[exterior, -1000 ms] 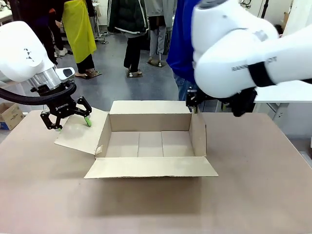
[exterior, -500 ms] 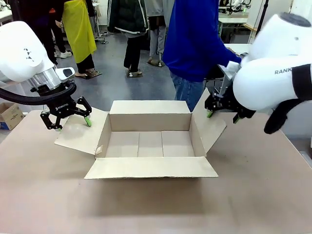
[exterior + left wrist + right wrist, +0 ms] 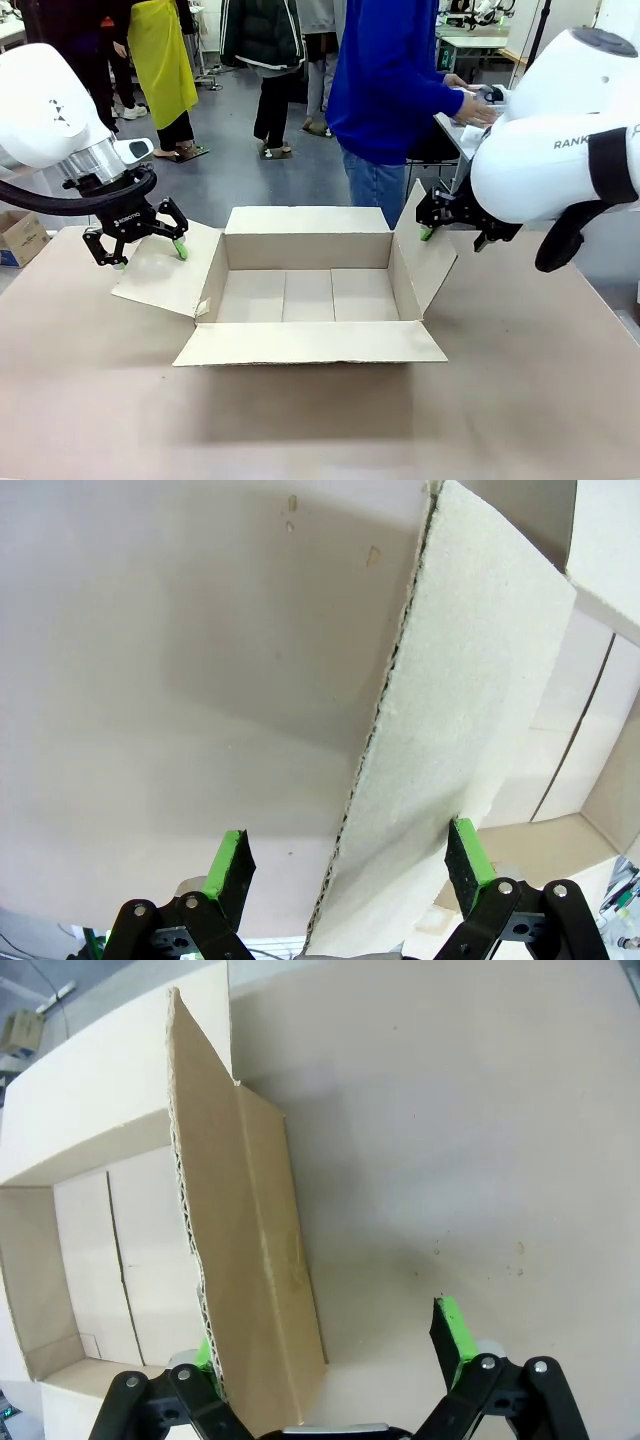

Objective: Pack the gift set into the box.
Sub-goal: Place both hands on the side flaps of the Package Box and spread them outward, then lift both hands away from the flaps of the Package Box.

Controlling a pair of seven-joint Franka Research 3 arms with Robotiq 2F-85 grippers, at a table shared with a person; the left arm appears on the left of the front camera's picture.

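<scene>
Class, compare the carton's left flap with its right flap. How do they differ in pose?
The left flap splays outward at a low slope; the right flap stands much steeper. The front view shows the left flap broad, the right flap narrow. Shared: the open left gripper and right gripper each straddle their flap's edge.

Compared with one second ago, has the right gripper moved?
Yes. The right gripper went toward picture right, away from the box's back wall, and now straddles its right flap.

Box on table; left end effector astride left flap; right end effector astride right flap.
</scene>
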